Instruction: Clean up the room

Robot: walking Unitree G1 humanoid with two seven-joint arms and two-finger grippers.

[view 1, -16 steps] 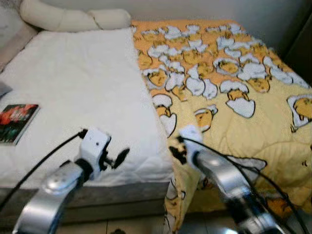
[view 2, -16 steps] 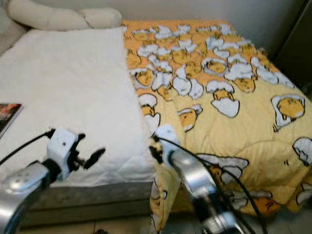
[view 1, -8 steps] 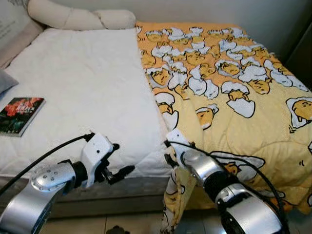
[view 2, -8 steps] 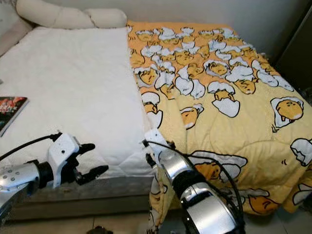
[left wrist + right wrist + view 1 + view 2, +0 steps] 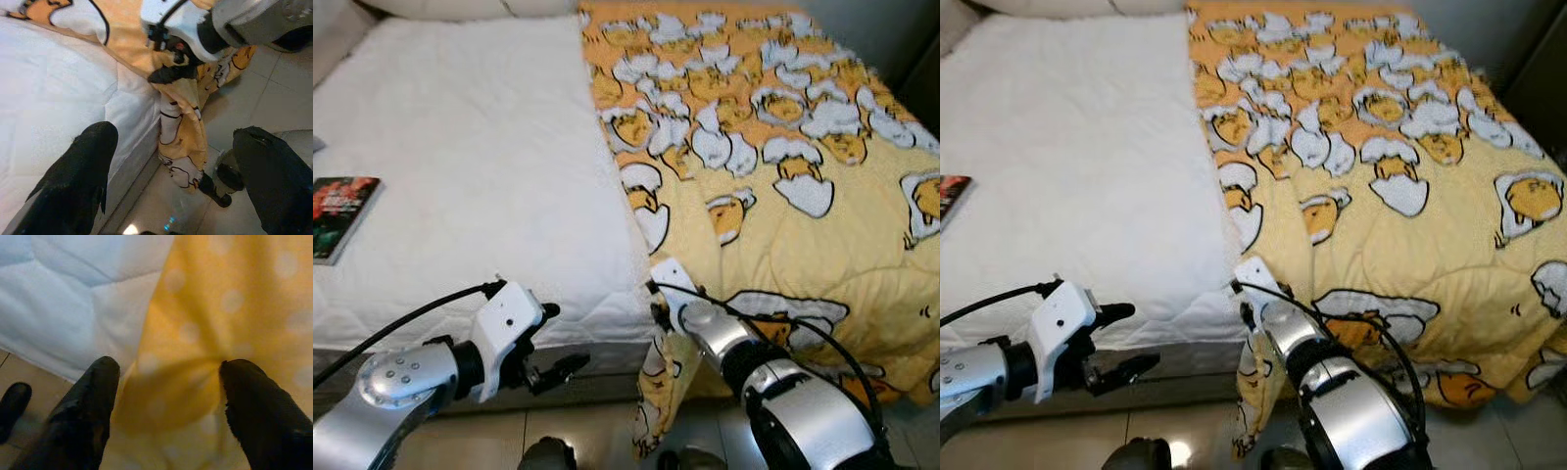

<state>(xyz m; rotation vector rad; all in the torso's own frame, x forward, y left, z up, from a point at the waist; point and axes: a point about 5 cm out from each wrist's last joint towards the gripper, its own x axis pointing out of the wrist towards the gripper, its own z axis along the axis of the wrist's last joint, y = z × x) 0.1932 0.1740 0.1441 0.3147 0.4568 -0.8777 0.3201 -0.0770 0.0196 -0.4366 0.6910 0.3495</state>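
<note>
While the right claw [image 5: 164,401] straddles the yellow quilt's [image 5: 803,245] edge at lower centre, its fingers stand wide. Left claw [image 5: 558,343], also wide, hangs lower left beside the white mattress [image 5: 480,166].

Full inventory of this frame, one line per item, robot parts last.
Quilt: 1, yellow-orange with white and yellow cartoon egg prints, covers the robot's right half of the bed, corner hanging off the near edge.
Mattress pad: 1, white quilted, bare left half of the bed.
Book: 1, dark cover with red, far left on the mattress pad.
Floor: beige tiles, below the bed edge.
Left gripper: 1, black fingers open, hovering at the near bed edge.
Right gripper: 1, black fingers open around a fold of the quilt's edge.
</note>
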